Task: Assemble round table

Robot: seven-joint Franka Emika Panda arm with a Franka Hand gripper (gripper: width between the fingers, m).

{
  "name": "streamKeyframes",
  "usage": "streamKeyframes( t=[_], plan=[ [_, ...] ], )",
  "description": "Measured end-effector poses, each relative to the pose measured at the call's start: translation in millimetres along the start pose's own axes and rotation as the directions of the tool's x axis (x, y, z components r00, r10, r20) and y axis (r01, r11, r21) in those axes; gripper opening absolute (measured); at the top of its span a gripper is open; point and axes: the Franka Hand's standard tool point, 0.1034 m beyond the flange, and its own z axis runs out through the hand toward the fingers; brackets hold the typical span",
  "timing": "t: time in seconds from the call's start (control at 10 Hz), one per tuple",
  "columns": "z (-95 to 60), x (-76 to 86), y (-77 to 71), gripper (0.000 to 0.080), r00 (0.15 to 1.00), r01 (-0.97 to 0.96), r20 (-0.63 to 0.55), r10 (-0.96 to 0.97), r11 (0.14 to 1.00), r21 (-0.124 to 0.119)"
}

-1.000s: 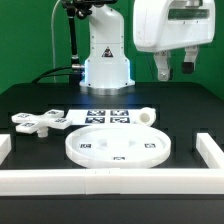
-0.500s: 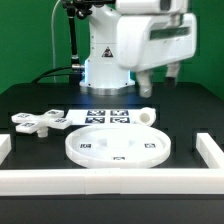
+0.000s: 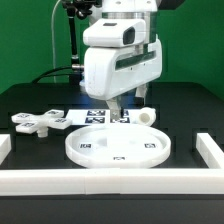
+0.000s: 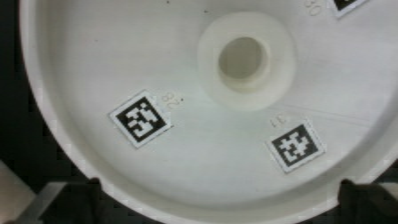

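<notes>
The large round rimmed disc (image 3: 118,146) lies flat on the black table near the front. It fills the wrist view (image 4: 196,120), showing its raised centre hub with a hole (image 4: 240,60) and two tags. The short cylinder leg (image 3: 148,116) lies just behind the disc on the exterior view's right. The cross-shaped base (image 3: 38,121) lies at the exterior view's left. My gripper (image 3: 128,108) hangs open and empty just above the disc's back edge. In the wrist view the gripper (image 4: 217,205) shows its dark fingertips wide apart either side of the disc's rim.
The marker board (image 3: 97,116) lies behind the disc, partly hidden by my arm. A long white border wall (image 3: 110,181) runs along the front, with short walls at the left (image 3: 5,148) and right (image 3: 212,150). The robot's base (image 3: 95,90) stands at the back.
My arm has swung from the upper right of the exterior view to the left and down, and the gripper now hangs low over the back of the disc. The parts have not moved.
</notes>
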Motion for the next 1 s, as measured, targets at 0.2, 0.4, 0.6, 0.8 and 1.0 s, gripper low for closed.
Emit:
streamKeyframes(
  t=[0.2, 0.4, 0.6, 0.8, 1.0],
  plan=[
    [7.8, -5.3, 2.5, 0.0649, 1.0, 0.018, 0.001, -0.018, 1.0, 0.004],
    [37.6, -15.9, -8.2, 0.0649, 1.0, 0.012, -0.012, -0.012, 1.0, 0.001],
    [55.1, -19.9, -14.2, 0.0649, 1.0, 0.011, -0.011, -0.01, 1.0, 0.012],
    [64.3, -26.0, -15.6, 0.0649, 1.0, 0.005, -0.005, -0.005, 1.0, 0.024],
    [67.1, -29.8, -14.9, 0.0649, 1.0, -0.001, -0.001, 0.001, 1.0, 0.028]
  ],
)
